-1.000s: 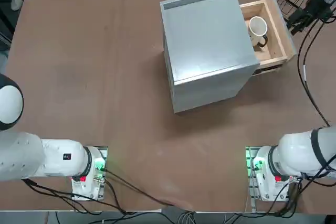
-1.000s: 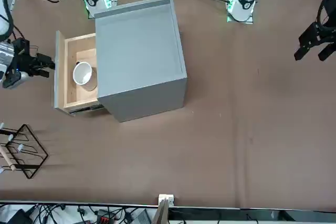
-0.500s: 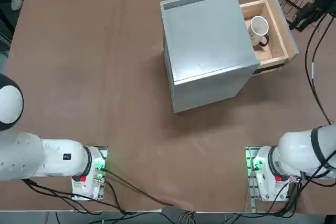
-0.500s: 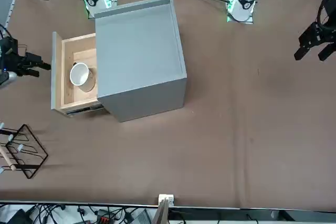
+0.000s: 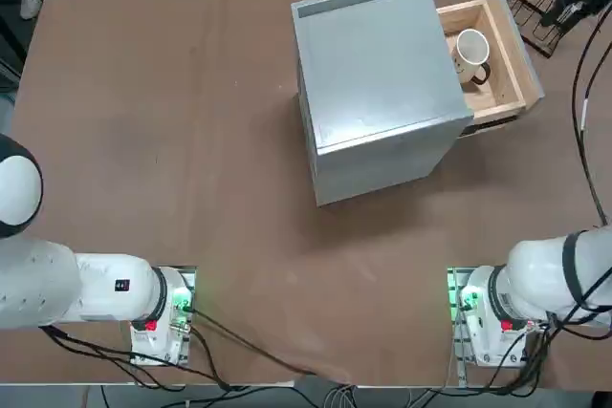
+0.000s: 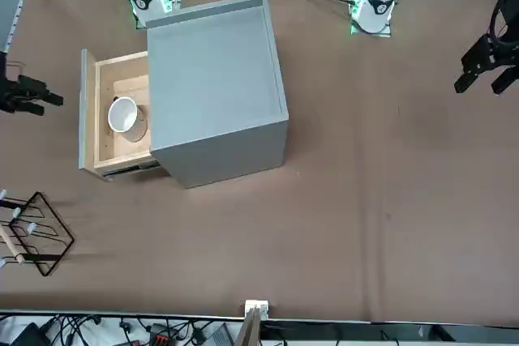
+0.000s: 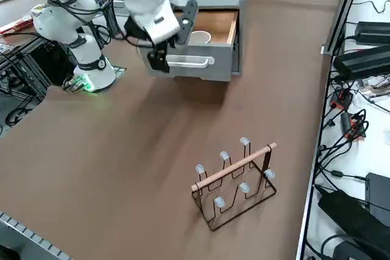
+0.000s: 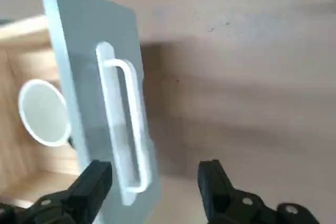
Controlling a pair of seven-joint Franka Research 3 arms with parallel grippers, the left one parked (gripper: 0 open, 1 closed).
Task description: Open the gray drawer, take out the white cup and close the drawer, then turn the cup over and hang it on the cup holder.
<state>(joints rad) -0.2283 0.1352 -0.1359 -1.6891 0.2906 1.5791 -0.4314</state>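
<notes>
- The right gripper point(image 8: 152, 182) is hanging with its fingers spread wide and nothing between them, just outside the drawer's front panel and above the white handle point(image 8: 126, 124).
- The gray drawer point(image 5: 507, 35) is sitting pulled out, wooden tray exposed, so I'd say opening is done and grabbing the cup is the step in hand.
- The white cup point(image 5: 469, 52) is standing in the tray near the cabinet point(image 5: 378, 83), mouth showing, its handle pointing toward the robot's side.
- To do it well, I'm thinking the gripper needs to be coming over the front panel and dropping in from above, closing on the cup's wall without clipping the tray sides.
- The cup holder point(image 7: 234, 181) is standing on the table point(image 5: 172, 121), well apart from the drawer, so there's carrying room.
</notes>
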